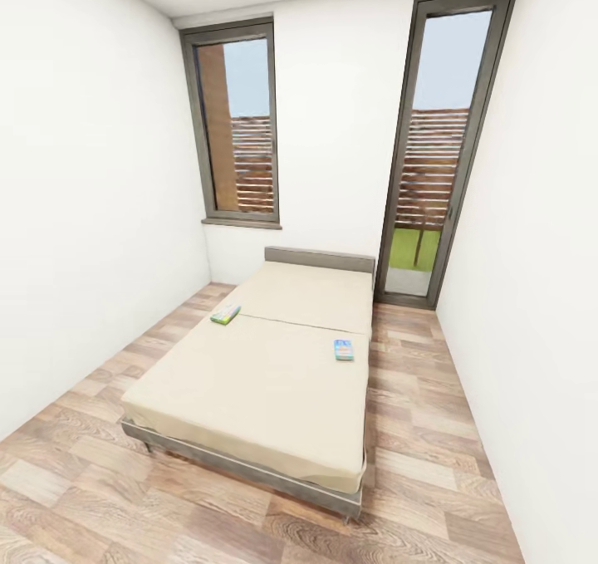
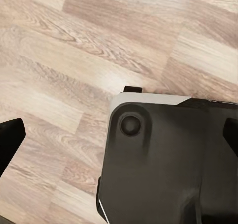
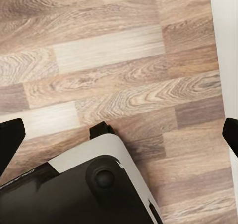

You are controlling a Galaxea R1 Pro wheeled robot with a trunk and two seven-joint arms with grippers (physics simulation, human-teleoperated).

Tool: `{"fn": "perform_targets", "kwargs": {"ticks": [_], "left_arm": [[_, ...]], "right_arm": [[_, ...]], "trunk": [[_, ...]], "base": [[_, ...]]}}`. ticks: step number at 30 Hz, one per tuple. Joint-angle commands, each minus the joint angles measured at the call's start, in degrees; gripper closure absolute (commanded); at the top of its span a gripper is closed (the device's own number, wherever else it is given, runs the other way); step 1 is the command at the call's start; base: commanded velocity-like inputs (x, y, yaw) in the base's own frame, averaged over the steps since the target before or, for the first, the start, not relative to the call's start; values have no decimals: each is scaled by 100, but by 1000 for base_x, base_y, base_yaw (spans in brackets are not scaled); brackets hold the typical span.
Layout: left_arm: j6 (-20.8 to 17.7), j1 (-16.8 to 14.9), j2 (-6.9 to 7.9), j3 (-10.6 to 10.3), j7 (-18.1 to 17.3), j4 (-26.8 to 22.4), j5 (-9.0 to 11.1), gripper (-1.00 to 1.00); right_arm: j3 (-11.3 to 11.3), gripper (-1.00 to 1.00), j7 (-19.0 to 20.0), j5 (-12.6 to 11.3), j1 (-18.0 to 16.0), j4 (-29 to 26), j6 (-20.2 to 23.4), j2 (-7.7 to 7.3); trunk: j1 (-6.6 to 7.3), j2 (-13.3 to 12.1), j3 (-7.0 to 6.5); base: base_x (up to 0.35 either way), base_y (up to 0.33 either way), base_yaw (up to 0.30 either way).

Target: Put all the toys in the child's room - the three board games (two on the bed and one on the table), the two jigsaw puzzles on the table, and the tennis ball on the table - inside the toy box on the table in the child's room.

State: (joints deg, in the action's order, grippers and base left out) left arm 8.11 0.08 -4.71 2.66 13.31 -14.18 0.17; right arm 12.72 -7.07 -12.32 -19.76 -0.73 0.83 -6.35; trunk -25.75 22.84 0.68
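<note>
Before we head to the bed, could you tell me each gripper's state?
Left gripper: open, holding nothing.
Right gripper: open, holding nothing.

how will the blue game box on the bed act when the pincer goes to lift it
The blue game box looks thin and flat, so it is probably stiff and light. It lies flush on the soft-looking cream bed, so a fingertip may press into the cover before getting under an edge. It sits near the bed's edge; a push might slide it off.

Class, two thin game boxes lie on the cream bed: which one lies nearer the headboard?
The pale green box by the bed's left edge; the blue one lies nearer the foot, by the right edge.
</note>
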Motion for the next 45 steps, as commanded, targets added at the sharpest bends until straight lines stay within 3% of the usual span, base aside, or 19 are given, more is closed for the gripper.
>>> {"fn": "perform_targets", "kwargs": {"ticks": [1,24,45], "left_arm": [[17,1,-4,25,3,-3,2,-100],[33,1,5,38,5,12,18,-100],[42,1,5,36,5,12,18,-100]], "right_arm": [[-13,-100,-12,-61,-1,-6,8,-1],[3,-100,19,-85,-6,-6,-12,-29],[-16,-100,-5,-39,-13,-6,-279,-7]], "trunk": [[-3,8,7],[-3,8,7],[-3,8,7]], "base": [[47,-46,0],[141,-155,5],[-12,-14,187]]}}
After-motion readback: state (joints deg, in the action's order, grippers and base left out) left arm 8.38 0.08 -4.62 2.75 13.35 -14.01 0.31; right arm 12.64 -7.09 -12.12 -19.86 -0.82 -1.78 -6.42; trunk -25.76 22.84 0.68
